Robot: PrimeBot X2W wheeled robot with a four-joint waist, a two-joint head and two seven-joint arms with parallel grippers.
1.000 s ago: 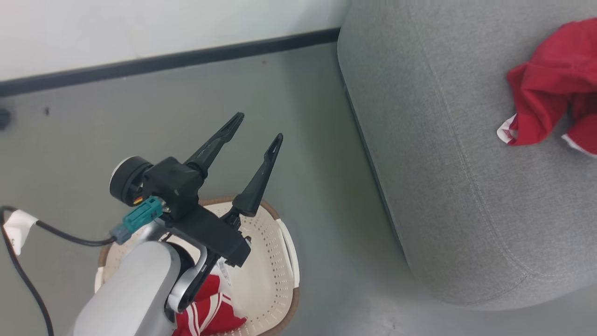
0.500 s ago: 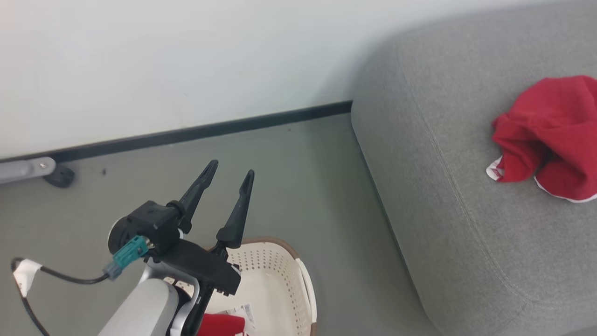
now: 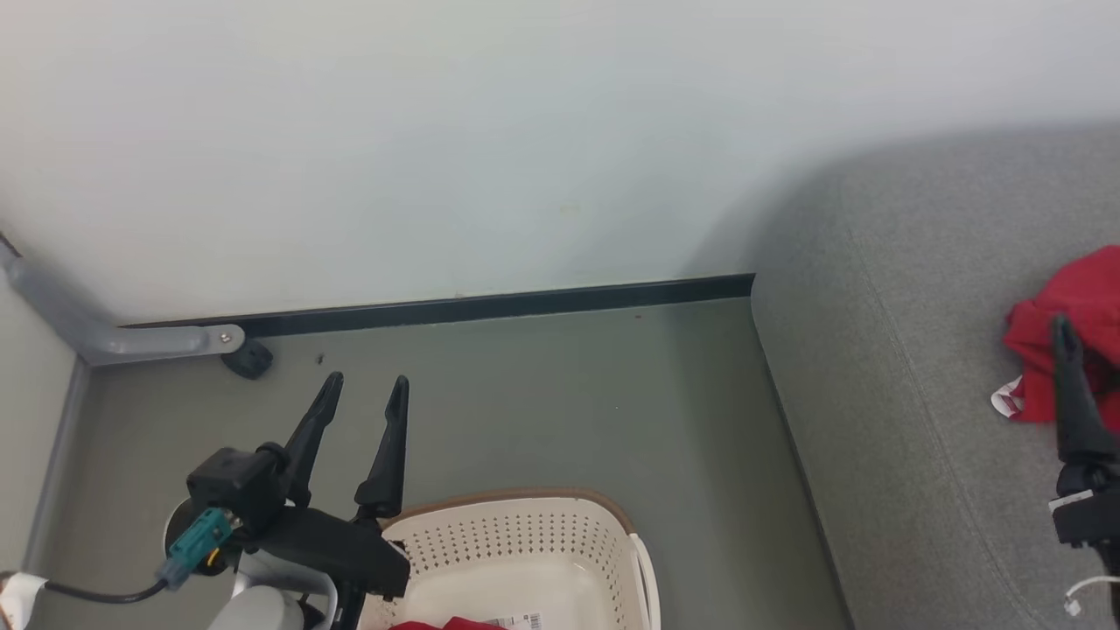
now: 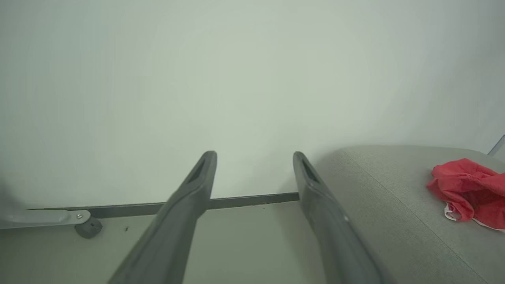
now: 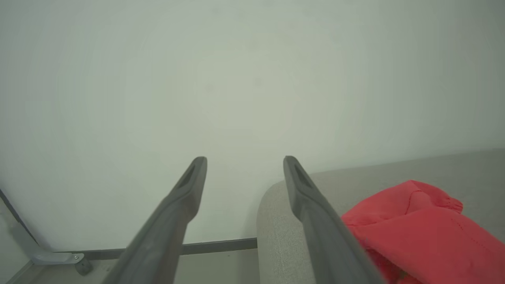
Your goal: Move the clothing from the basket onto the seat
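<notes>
Clothing [image 3: 1089, 293] lies crumpled on the grey woven seat [image 3: 892, 394] at 3 o'clock in the head view. It is a soft red heap with no clear long axis and white edging at its 8 o'clock corner. The cream perforated basket [image 3: 525, 538], brown-rimmed, sits at 6 o'clock with a red sliver [image 3: 446, 624] inside. The left gripper [image 3: 366, 381] shows at the basket's 10 o'clock corner, fingers apart and pointing to 12. The right wrist view gives the right gripper [image 5: 244, 159] fingers apart and empty, with the clothing at 4 o'clock.
</notes>
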